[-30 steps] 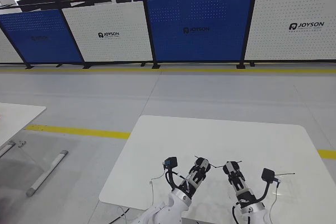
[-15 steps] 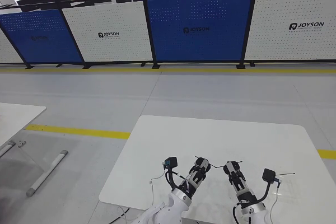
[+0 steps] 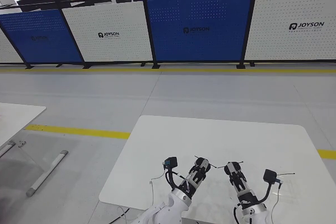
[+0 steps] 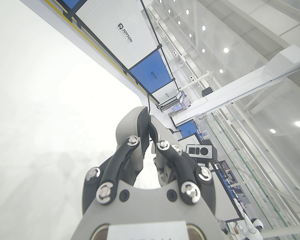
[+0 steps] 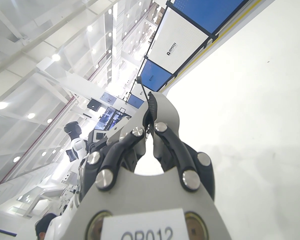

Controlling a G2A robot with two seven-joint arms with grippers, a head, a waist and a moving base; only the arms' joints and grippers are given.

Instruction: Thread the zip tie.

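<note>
Above the near edge of the white table (image 3: 224,134), the left gripper (image 4: 148,116) and right gripper (image 5: 149,106) each pinch the black zip tie (image 5: 140,80), fingers pressed together. A grey floor (image 3: 157,95) with a yellow line (image 3: 78,132) runs to blue and white panels (image 3: 199,31).

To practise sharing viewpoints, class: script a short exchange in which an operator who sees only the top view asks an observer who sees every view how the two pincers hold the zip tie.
Operator: From above I can make out the left pincer. Is it gripping anything?
Observer: Yes. It is shut on the zip tie, and a thin black strap pokes out beyond it.
Operator: And the right pincer?
Observer: It is shut on the zip tie as well. A small blocky head sticks out past the pincer.
</note>
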